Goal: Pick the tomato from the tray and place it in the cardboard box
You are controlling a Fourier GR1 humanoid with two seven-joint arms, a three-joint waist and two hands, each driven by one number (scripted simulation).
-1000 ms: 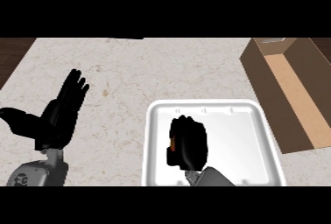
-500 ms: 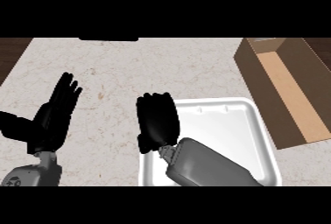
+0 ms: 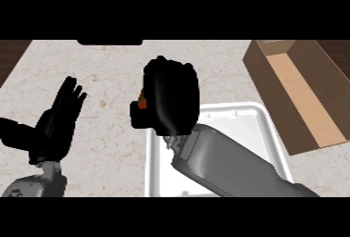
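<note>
Grey, my right forearm [image 3: 229, 164] comes in from the lower right edge and slants up and left across the tray [image 3: 263, 120], hiding much of its floor. White and smooth, with rounded corners and a raised rim, the tray lies by the counter's [image 3: 109, 69] near edge, right of centre.

At the lower left I see my left hand [image 3: 51, 125] resting open, fingers straight and pointing away from me, thumb splayed toward the left edge, touching nothing.

Further out, my right hand [image 3: 167, 99] is raised over the tray's far left corner, its back toward me and its fingers curled down. I can see an orange-red sliver at the hand's left side, between thumb and fingers: that is the tomato [image 3: 142, 101], gripped and almost wholly hidden. The hand looks lifted clear of the tray.

Pale speckled stone makes up the counter. At its far right corner lies the box [image 3: 301, 92], brown cardboard, long and open-topped, tilted a little, just beside the tray's right rim.
</note>
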